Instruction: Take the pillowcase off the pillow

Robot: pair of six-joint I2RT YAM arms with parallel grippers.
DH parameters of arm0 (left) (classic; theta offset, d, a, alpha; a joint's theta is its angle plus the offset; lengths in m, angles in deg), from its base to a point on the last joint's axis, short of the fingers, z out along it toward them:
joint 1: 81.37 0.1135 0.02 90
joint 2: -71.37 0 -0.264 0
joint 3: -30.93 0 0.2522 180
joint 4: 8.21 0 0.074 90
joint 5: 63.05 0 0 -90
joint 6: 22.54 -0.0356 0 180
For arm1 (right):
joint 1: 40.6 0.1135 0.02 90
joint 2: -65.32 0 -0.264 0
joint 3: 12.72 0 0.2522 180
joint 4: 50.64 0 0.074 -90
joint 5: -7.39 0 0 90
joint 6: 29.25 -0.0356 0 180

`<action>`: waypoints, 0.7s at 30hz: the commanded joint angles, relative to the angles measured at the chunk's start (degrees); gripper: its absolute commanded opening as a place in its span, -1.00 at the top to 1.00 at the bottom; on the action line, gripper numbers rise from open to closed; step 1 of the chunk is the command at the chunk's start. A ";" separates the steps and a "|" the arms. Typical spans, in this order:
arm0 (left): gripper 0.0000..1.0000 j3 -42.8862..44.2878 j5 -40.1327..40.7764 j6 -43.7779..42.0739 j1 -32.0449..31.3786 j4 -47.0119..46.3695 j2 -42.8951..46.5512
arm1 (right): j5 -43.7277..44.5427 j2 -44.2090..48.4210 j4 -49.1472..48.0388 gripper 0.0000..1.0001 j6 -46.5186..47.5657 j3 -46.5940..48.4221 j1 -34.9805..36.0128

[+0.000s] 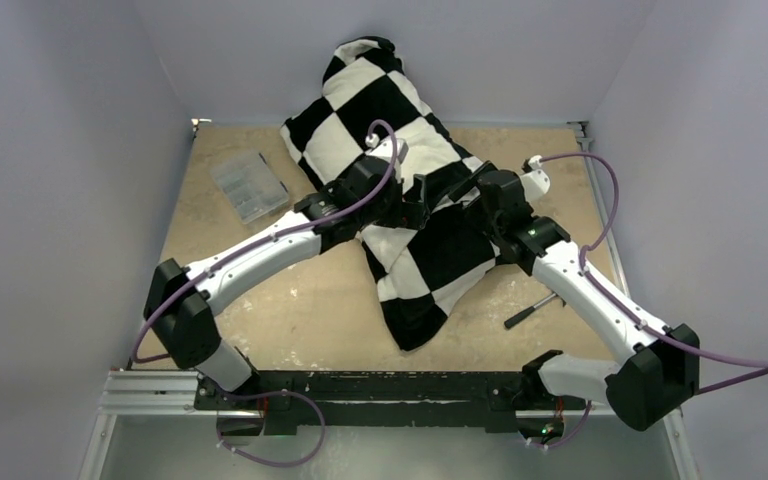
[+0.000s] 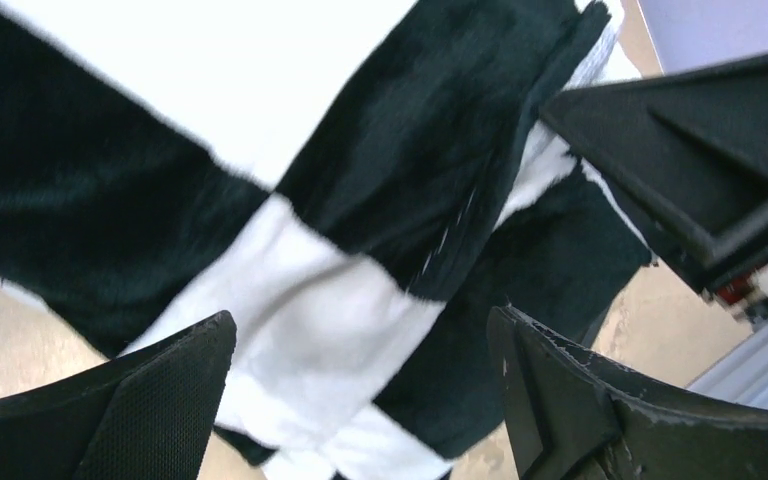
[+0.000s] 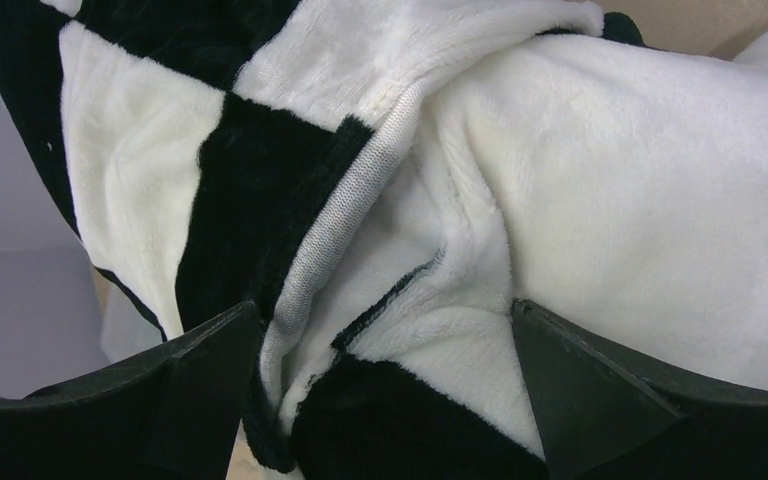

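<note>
The pillowcase was seen stretched from the top centre of the overhead view, where its bulging upper part was propped against the back wall, down to a flat, limp end lying on the tabletop just below the middle of the frame. The pillow itself could not be told apart from the white squares of the cover; only the stuffed shape of the upper part was shown.

Both arms were brought together over the middle of the checkered cloth. The left pincer was held wide, its two black fingers spread at the bottom of the left wrist view, with black and white squares filling the frame behind them; nothing was gripped. The right pincer was likewise spread wide, and a rumpled fold with a grey stitched hem was seen between its fingers at the centre of the right wrist view. Whether the cloth was touched there could not be told.

A clear plastic box was set on the tabletop in the upper left of the overhead view, beside the cover. A small tool with a black handle was left lying at the lower right, just beside the right arm.
</note>
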 commanded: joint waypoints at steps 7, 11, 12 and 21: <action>-0.91 8.38 -2.46 -9.03 0.02 -1.57 -7.43 | -0.77 2.84 12.00 -0.98 -4.85 2.05 0.17; -0.88 9.07 -0.48 -10.44 0.07 -1.35 -8.66 | -1.39 2.42 12.10 -0.98 -4.86 1.11 0.15; -0.87 8.97 0.37 -10.59 0.02 -1.50 -8.68 | -1.65 2.17 12.06 -0.98 -4.90 0.76 0.18; -0.69 6.72 0.56 -12.11 0.16 -3.64 -7.75 | -1.37 -2.54 11.31 -0.96 -7.01 0.49 0.16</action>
